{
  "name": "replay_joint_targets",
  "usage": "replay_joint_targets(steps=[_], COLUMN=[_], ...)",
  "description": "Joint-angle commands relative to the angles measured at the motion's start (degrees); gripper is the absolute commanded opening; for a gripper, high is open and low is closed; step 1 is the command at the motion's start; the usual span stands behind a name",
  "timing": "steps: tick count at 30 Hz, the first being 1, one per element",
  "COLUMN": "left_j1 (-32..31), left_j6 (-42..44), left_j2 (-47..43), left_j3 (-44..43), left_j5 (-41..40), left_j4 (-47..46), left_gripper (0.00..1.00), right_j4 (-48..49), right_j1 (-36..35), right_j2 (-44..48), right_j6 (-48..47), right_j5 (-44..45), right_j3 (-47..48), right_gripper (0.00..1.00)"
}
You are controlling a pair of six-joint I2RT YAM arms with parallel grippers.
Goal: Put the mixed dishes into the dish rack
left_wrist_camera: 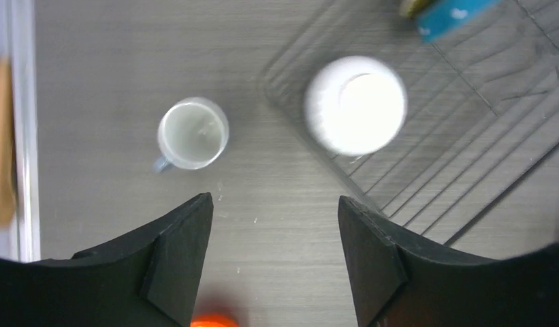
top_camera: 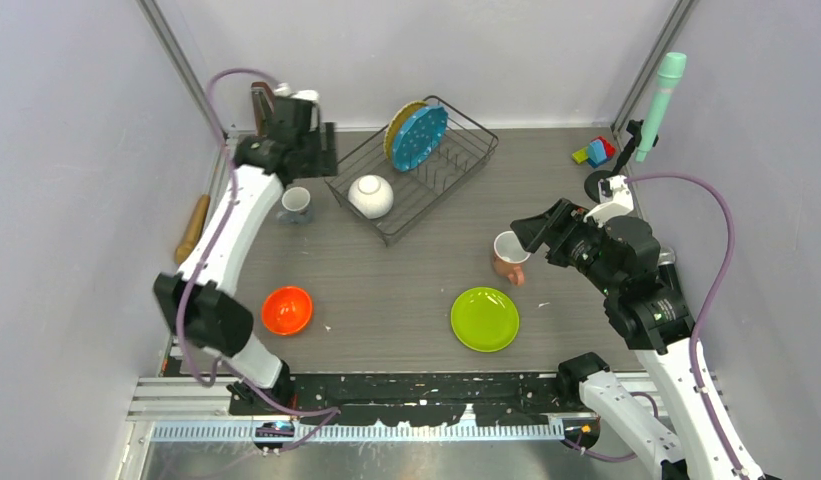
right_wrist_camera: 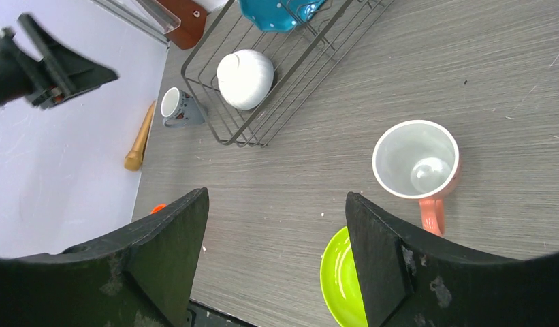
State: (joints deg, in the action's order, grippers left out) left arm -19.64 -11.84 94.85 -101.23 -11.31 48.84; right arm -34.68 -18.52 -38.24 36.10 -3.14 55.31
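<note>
The dish rack [top_camera: 466, 150] stands at the back and holds the teal-blue plate [top_camera: 420, 137] and the yellow woven plate [top_camera: 398, 128] upright, and the white bowl [top_camera: 370, 196] upside down. The grey-blue mug [top_camera: 296, 203] stands left of the rack. The orange bowl [top_camera: 287, 310], the lime green plate [top_camera: 484, 319] and the salmon-pink mug [top_camera: 508, 257] sit on the table. My left gripper [left_wrist_camera: 275, 204] is open and empty, high above the table between the grey-blue mug [left_wrist_camera: 193, 133] and the white bowl [left_wrist_camera: 355, 104]. My right gripper [right_wrist_camera: 276, 197] is open and empty, just right of the pink mug [right_wrist_camera: 417, 161].
A wooden stick [top_camera: 193, 228] lies by the left wall. The brown metronome [top_camera: 262, 105] stands at the back left. Toy blocks [top_camera: 596, 152] and a mint-green cylinder [top_camera: 662, 100] are at the back right. The table's near edge carries a black rail [top_camera: 406, 385].
</note>
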Motion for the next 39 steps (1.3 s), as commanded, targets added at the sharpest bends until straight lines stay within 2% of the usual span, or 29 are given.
replay_joint_targets(steps=[1,8,10,13,19,26,32,34,39], left_j1=[4.7,4.8,4.8,4.8,4.8,4.8,4.8,4.8,4.8], left_j6=[-17.1,-31.4,-33.9,-36.7,-43.7,-48.8,-49.3,-48.8,-48.5], left_j2=[-11.4,-23.4,-25.3,-28.8,-37.7,-35.2,-29.2,-27.4,-26.2], left_j3=[9.2,19.5,21.6,27.7,44.4,54.9,57.3,56.9,57.2], left_j5=[-1.1,-8.9,-7.5,-0.8,2.4,5.6,5.0,4.1,2.9], left_j4=[1.3,19.6,24.8,27.9,19.4,7.9,2.2,2.1,0.5], left_gripper=[0.70,0.71,0.72,0.72,0.68,0.62,0.58,0.54,0.35], right_j4=[3.2,2.1,2.1,2.5,5.1,4.3,2.9,2.7,2.7], right_j1=[0.1,0.1,0.1,0.1,0.1,0.1,0.1,0.1,0.1], right_j2=[0.3,-2.0,-2.4,-2.6,-2.3,-1.9,-0.8,-0.6,-0.8], right_j6=[-0.5,0.4,0.4,0.5,2.6,2.5,2.4,2.3,2.2], right_j5=[-1.1,-4.2,-4.6,-4.5,-6.3,-7.0,-6.6,-6.3,-6.1], right_j3=[-0.3,-0.4,-0.7,-1.3,-2.7,-2.5,-2.3,-2.2,-2.2], right_gripper=[0.79,0.79,0.79,0.79,0.79,0.79,0.79,0.79,0.79])
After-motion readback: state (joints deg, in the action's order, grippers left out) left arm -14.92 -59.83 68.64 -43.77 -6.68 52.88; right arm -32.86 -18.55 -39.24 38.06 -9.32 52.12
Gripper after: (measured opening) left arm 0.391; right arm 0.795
